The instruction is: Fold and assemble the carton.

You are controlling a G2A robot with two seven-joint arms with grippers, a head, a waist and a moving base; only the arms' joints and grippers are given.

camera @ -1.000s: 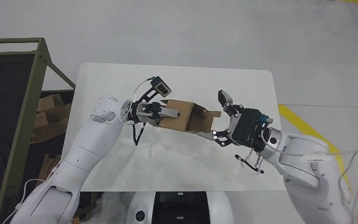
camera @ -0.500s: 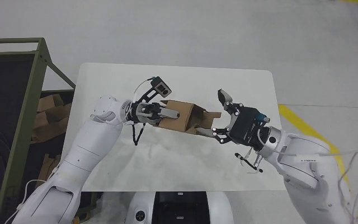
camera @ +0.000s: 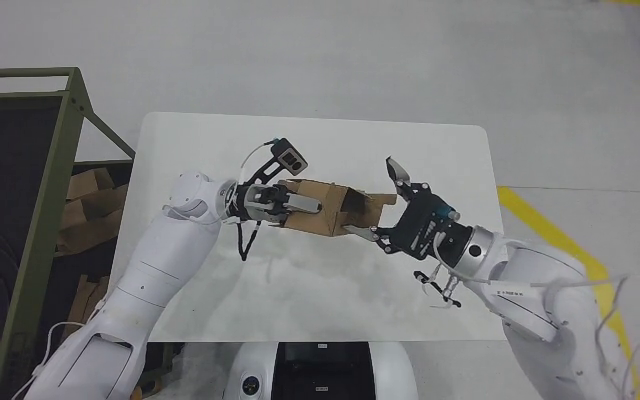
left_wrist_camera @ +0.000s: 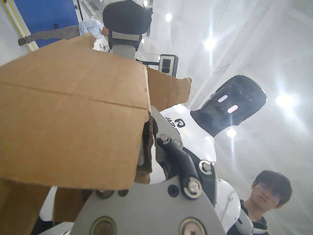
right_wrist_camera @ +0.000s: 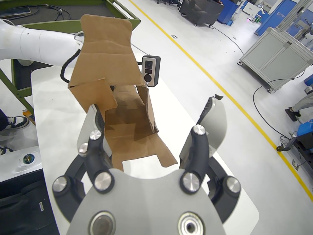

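Over white table point(camera: 440, 150), carton point(camera: 322, 206) partly hides left jaws.

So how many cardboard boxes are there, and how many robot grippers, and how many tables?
carton: 1
grippers: 2, the left gripper and the right gripper
table: 1
Total: 4

floor point(camera: 300, 60): pale grey, yellow line point(camera: 530, 212) | table point(camera: 300, 290): white | cart point(camera: 40, 73): green | ceiling lights point(left_wrist_camera: 210, 43): on | panel point(left_wrist_camera: 46, 10): blue
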